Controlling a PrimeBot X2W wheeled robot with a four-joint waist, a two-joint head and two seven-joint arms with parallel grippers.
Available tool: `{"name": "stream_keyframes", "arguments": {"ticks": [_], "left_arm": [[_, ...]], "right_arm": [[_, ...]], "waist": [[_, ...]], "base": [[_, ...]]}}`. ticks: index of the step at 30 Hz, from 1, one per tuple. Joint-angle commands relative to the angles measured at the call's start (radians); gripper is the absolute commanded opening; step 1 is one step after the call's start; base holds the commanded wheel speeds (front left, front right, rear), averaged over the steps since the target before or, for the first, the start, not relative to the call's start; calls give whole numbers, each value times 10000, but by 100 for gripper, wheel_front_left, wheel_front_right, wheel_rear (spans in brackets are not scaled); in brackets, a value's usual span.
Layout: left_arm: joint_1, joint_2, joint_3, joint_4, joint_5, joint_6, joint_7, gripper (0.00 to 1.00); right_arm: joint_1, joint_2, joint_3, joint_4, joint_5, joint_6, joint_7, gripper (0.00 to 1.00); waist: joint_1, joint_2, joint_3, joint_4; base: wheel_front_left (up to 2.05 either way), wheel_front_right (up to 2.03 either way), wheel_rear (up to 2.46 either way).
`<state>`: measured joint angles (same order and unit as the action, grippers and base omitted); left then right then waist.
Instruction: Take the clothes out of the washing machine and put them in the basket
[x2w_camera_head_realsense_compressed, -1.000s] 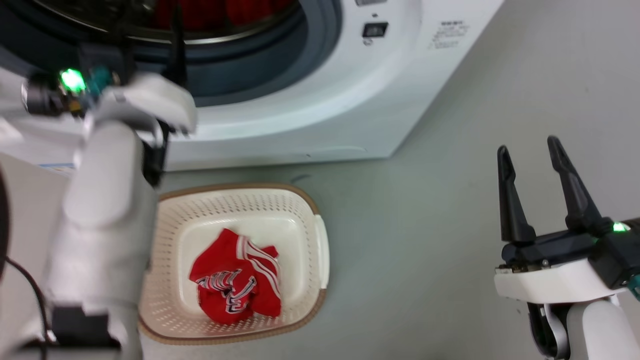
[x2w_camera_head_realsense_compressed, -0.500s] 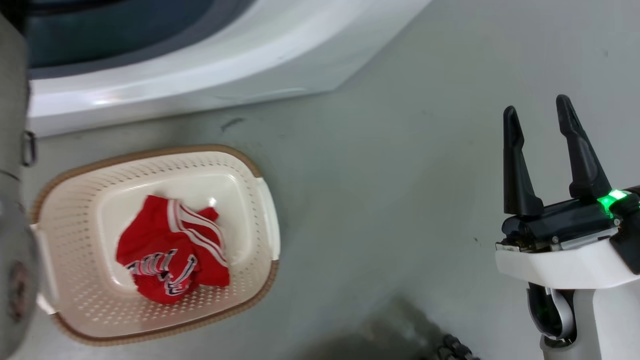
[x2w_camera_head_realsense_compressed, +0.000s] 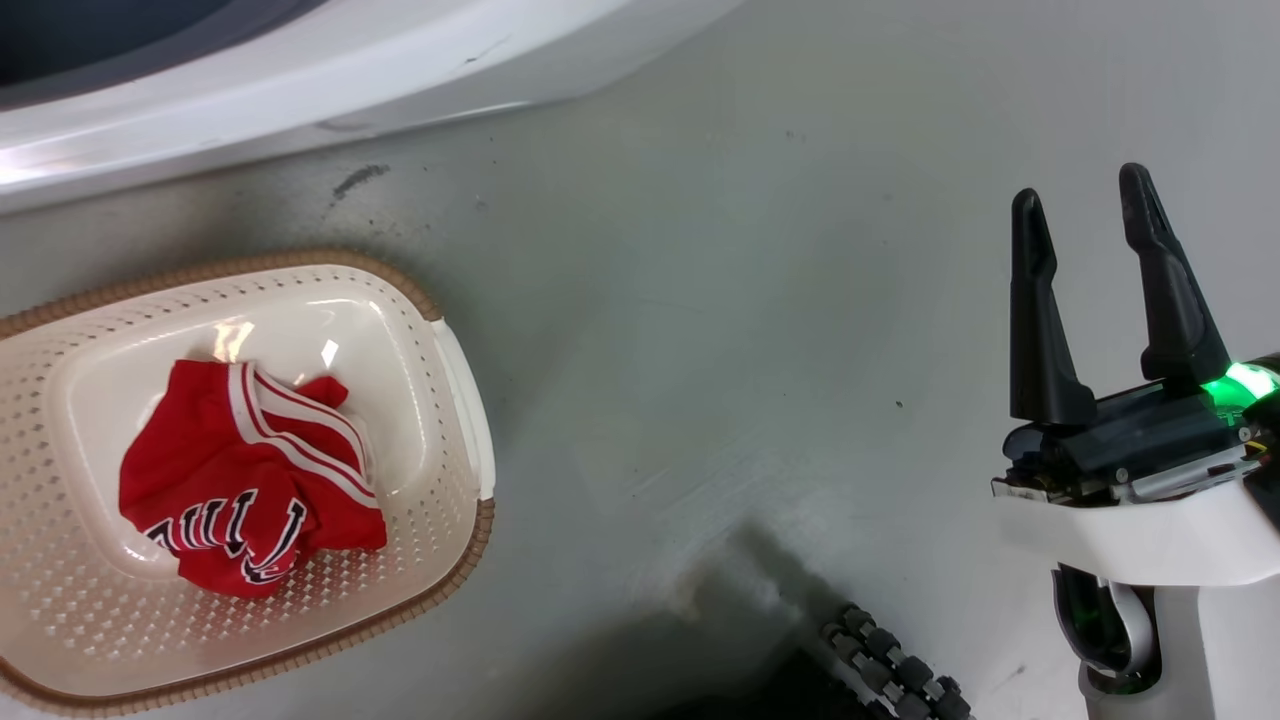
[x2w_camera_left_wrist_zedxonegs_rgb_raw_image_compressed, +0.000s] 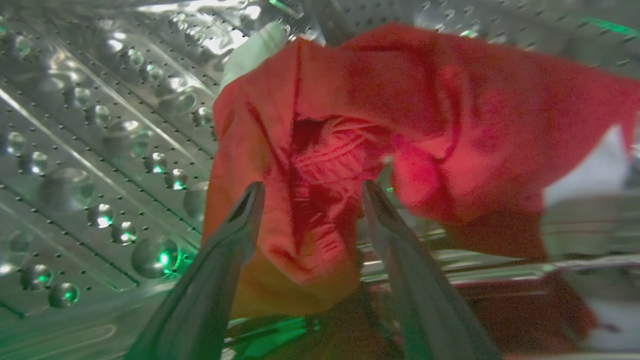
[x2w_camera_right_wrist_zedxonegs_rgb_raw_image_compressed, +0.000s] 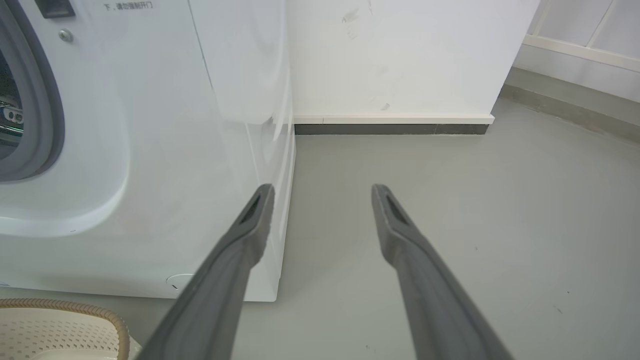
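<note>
The left jaws stand open inside the washing machine (x2w_camera_right_wrist_zedxonegs_rgb_raw_image_compressed: 175, 150). In the left wrist view their two dark fingers (x2w_camera_left_wrist_zedxonegs_rgb_raw_image_compressed: 235, 240) are spread apart in front of a crumpled red garment (x2w_camera_left_wrist_zedxonegs_rgb_raw_image_compressed: 425, 115). Part of the fabric shows in the gap between the tips, but nothing is clamped. Whether the tips touch the cloth cannot be told. The garment lies against the perforated steel drum (x2w_camera_left_wrist_zedxonegs_rgb_raw_image_compressed: 100, 150), whose dimpled wall runs off to the left and catches green glints.

The right jaws are open too and hold nothing. In the head view they sit at the right, over the bare grey floor (x2w_camera_head_realsense_compressed: 700, 300) and well apart from everything else, with a green light (x2w_camera_head_realsense_compressed: 1235, 385) glowing on the wrist. In the right wrist view the fingers (x2w_camera_right_wrist_zedxonegs_rgb_raw_image_compressed: 400, 240) point towards the machine's front corner and the white wall (x2w_camera_right_wrist_zedxonegs_rgb_raw_image_compressed: 400, 50) with its dark skirting strip (x2w_camera_right_wrist_zedxonegs_rgb_raw_image_compressed: 390, 129).

The basket (x2w_camera_head_realsense_compressed: 460, 400) stands on the floor near the foot of the machine, at the lower left of the head view. The red jersey (x2w_camera_head_realsense_compressed: 240, 490) lies bunched in the middle of its bottom, white-and-dark striped trim uppermost and dark-edged lettering showing. A small dark scuff (x2w_camera_head_realsense_compressed: 355, 180) marks the floor between basket and machine. A black segmented part (x2w_camera_head_realsense_compressed: 890, 665) shows at the bottom edge of the head view.
</note>
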<state>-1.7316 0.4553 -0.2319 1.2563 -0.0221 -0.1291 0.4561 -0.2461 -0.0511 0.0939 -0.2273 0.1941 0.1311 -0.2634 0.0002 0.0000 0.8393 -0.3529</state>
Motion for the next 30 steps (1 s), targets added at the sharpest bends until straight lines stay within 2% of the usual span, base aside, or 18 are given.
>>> {"name": "stream_keyframes", "arguments": {"ticks": [1,5,16,17,18,24,30], "left_arm": [[-130,92,-68,9,10,3,36,100],[-180,260,-359,34,-50,2,190,100],[272,171,-765,208,-594,-9,259,100],[290,152,-848,215,-591,-11,278,27],[296,140,-934,216,-636,-11,299,0],[313,256,-1236,-82,-875,-13,-255,0],[253,291,-1386,-470,-988,1,-1422,0]], "right_arm": [[-131,15,-4,-66,9,-7,-20,100],[-180,15,-60,-127,91,-7,-20,100],[-257,15,-30,-141,165,-7,-20,100],[-256,15,-36,-136,166,-7,-20,100],[-253,15,-41,-133,174,-7,-20,100],[-231,15,-55,-58,160,-7,-20,100],[-156,14,-45,-12,38,-7,-20,100]], "waist": [[-2,0,129,-69],[-2,0,355,-132],[-2,0,569,-111],[-2,0,566,-108],[-2,0,566,-106],[-2,0,448,-90],[-2,0,25,40]], "base": [[0,0,0],[0,0,0],[0,0,0],[0,0,0],[0,0,0],[0,0,0],[0,0,0]]}}
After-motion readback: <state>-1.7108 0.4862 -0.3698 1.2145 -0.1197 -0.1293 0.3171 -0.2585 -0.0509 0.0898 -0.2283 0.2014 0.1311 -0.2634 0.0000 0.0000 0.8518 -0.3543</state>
